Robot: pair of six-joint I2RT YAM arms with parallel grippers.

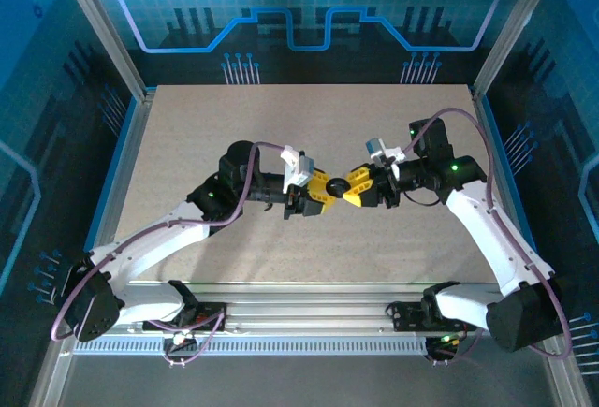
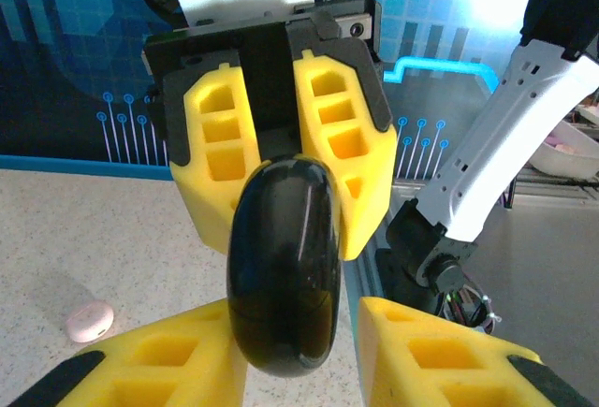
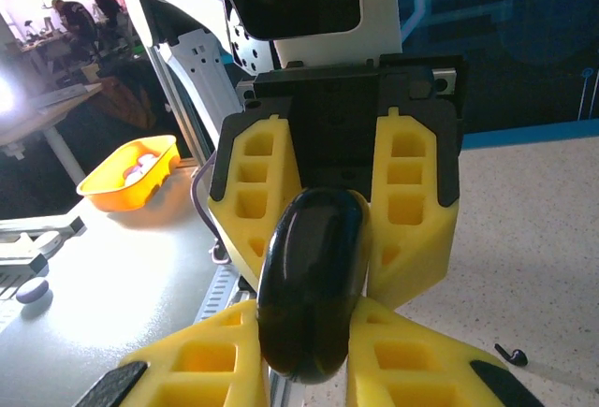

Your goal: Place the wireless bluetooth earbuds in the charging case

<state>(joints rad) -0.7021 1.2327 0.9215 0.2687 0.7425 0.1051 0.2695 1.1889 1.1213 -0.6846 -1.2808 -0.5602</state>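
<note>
Pinching black disc cap (image 1: 357, 183): right gripper (image 3: 309, 318) | left gripper (image 2: 295, 318) flanks, grip unclear | pink body (image 2: 89, 321), earbud (image 3: 510, 356) below

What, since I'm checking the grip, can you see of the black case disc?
The black case disc is a glossy, smooth, plastic-looking puck with rounded edges, held on edge over the table. The right gripper clamps one end; the left gripper flanks the other, one finger touching, full grip unclear.

Glossy black case cap (image 2: 281, 267); bright yellow fingers (image 2: 201, 206); pale pink case body (image 2: 90, 320) lower left; speckled beige worktop (image 2: 84, 229).
</note>
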